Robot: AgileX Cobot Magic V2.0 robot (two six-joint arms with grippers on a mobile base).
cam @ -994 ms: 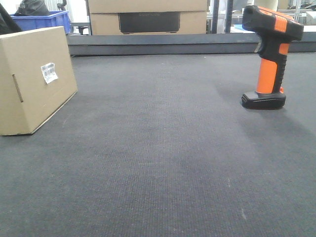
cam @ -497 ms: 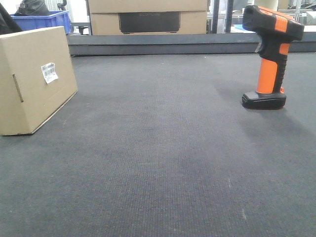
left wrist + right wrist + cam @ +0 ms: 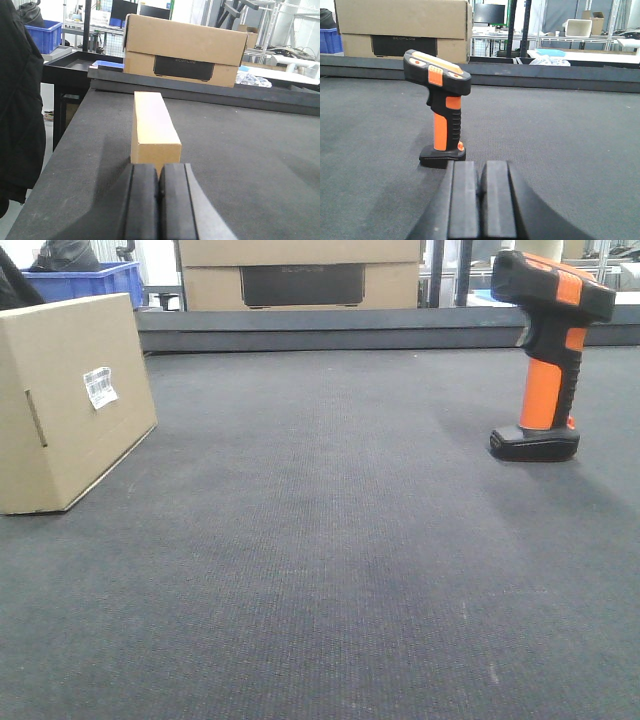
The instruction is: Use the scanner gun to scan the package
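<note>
The package [image 3: 70, 400], a small brown cardboard box with a white barcode label and a narrow slot, stands at the left of the dark mat. In the left wrist view the package [image 3: 152, 127] is directly ahead of my left gripper [image 3: 159, 172], which is shut and empty, a short way behind it. The scanner gun [image 3: 545, 350], orange handle and black head, stands upright on its foot at the right. My right gripper [image 3: 481, 172] is shut and empty, just behind and to the right of the scanner gun [image 3: 441, 115]. Neither gripper shows in the front view.
A wider cardboard box with a dark panel [image 3: 300, 275] stands beyond the mat's far edge [image 3: 330, 330]. A blue crate [image 3: 95, 282] is at the back left. A black jacket [image 3: 17, 100] hangs off the table's left side. Workbenches [image 3: 580, 50] fill the background.
</note>
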